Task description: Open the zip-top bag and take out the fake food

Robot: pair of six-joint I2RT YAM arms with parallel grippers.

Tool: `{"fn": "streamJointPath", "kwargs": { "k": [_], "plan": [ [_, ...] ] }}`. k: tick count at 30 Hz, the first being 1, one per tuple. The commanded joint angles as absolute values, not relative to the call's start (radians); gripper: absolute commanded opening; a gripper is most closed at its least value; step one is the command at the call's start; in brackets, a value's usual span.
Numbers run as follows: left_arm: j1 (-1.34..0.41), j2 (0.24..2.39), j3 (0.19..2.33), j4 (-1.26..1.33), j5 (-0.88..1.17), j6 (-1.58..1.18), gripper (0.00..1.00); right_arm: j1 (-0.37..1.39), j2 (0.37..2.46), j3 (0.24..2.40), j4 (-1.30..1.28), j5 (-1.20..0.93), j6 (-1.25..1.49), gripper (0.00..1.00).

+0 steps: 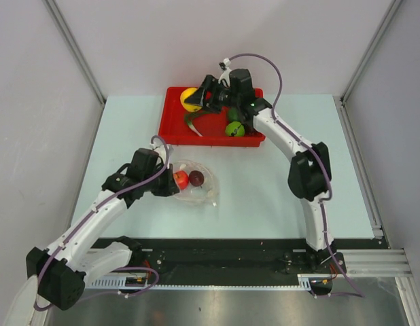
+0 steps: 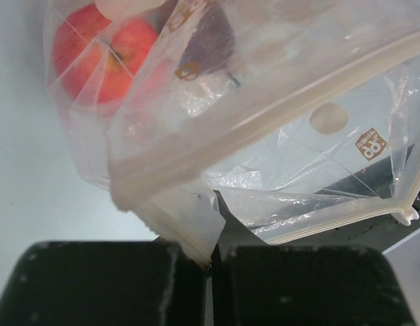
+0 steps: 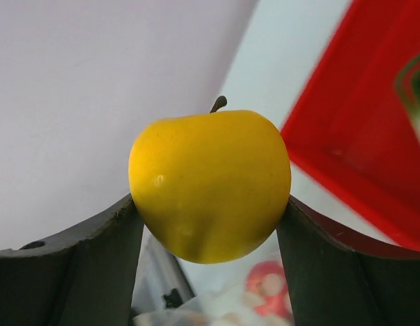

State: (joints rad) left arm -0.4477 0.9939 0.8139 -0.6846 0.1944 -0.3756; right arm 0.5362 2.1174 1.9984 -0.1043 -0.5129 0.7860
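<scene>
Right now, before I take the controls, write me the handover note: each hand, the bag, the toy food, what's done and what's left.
Left hand: shut on an edge of the clear crinkly zip-top bag, whose zip strips look parted.
Right hand: shut on the yellow toy apple, held over the far left corner of the red plastic tray.
Done: the bright green ball and green onion lie in the tray.
Left: set the yellow apple down, then take out the red toy apple and dark maroon piece, both inside the bag.
</scene>
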Motion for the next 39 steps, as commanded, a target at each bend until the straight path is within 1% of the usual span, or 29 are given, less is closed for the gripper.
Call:
{"fn": "streamJointPath", "kwargs": {
  "k": [1,3,4,7,11,17,23,24,26,27,30,33,39],
  "plan": [
    [-0.448,0.956,0.850,-0.704,0.210,-0.327,0.00,0.505,2.290,2.185,-0.268,-0.399,0.666,0.53],
    [-0.448,0.960,0.864,-0.722,0.201,-0.319,0.00,0.496,2.386,2.259,-0.320,-0.384,0.655,0.53],
    [-0.449,0.962,0.868,-0.727,0.199,-0.318,0.00,0.492,2.419,2.314,-0.328,-0.383,0.653,0.54],
    [-0.448,0.976,0.877,-0.733,0.195,-0.308,0.00,0.486,2.494,2.387,-0.353,-0.354,0.643,0.55],
    [-0.448,0.985,0.881,-0.735,0.192,-0.302,0.00,0.486,2.537,2.396,-0.351,-0.282,0.594,0.58],
    [-0.448,0.971,0.877,-0.726,0.193,-0.317,0.00,0.491,2.592,2.421,-0.388,-0.239,0.526,0.63],
    [-0.446,0.976,0.874,-0.724,0.201,-0.345,0.00,0.509,2.617,2.421,-0.416,-0.219,0.480,0.75],
    [-0.448,0.976,0.877,-0.723,0.201,-0.348,0.00,0.508,2.622,2.421,-0.419,-0.224,0.479,0.79],
    [-0.448,0.976,0.880,-0.724,0.207,-0.359,0.00,0.509,2.623,2.421,-0.429,-0.232,0.474,0.81],
    [-0.448,0.973,0.881,-0.721,0.212,-0.364,0.00,0.511,2.620,2.419,-0.431,-0.232,0.469,0.86],
    [-0.448,0.960,0.879,-0.713,0.218,-0.385,0.00,0.514,2.611,2.415,-0.442,-0.232,0.459,0.96],
    [-0.448,0.945,0.873,-0.706,0.225,-0.413,0.00,0.517,2.591,2.418,-0.462,-0.229,0.453,1.00],
    [-0.448,0.910,0.835,-0.667,0.265,-0.474,0.00,0.531,2.488,2.413,-0.547,-0.212,0.449,1.00]
  ]
}}
